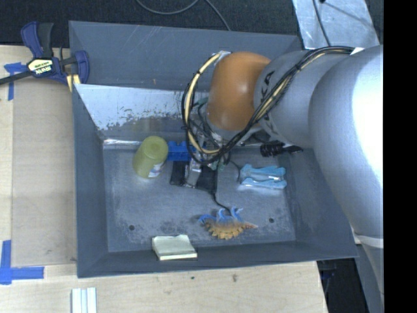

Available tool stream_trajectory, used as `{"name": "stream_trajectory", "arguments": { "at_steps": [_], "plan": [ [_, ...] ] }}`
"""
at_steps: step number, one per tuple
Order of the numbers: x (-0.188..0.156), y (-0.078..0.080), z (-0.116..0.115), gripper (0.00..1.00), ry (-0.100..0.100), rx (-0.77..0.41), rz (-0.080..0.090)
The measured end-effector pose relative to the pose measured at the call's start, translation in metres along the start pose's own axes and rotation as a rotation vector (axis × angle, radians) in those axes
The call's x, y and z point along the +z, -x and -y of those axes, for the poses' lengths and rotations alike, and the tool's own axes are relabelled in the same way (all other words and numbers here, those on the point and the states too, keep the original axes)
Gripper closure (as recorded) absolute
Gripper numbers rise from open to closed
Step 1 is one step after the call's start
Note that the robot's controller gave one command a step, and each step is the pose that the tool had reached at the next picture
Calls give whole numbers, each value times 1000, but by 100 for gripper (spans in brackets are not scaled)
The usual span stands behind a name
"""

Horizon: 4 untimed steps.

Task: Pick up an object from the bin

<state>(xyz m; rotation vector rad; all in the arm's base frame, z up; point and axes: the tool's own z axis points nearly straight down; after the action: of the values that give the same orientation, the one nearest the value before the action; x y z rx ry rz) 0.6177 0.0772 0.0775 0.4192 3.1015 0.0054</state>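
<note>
Gripper [192, 173] beside the blue block [177, 150]; open or closed, I cannot tell; it could knock the cup [150, 156] left.

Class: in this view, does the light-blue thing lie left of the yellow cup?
No, the light-blue thing lies right of the cup, with the tool between them.

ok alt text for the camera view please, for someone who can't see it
The robot arm reaches in from the right, its gripper low in the grey bin beside a blue block and a yellow-green cup. A light blue item, a small tan and blue thing and a pale yellow pad lie apart from it.
</note>
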Motion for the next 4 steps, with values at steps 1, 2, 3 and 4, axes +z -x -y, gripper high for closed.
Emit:
{"name": "stream_trajectory", "arguments": {
  "at_steps": [1,2,3,4],
  "plan": [
    [22,4,-2,100,3,-19,5],
    [21,4,-2,100,3,-21,6],
    [17,5,-2,100,4,-21,7],
    [11,4,-2,100,3,-21,7]
  ]
}}
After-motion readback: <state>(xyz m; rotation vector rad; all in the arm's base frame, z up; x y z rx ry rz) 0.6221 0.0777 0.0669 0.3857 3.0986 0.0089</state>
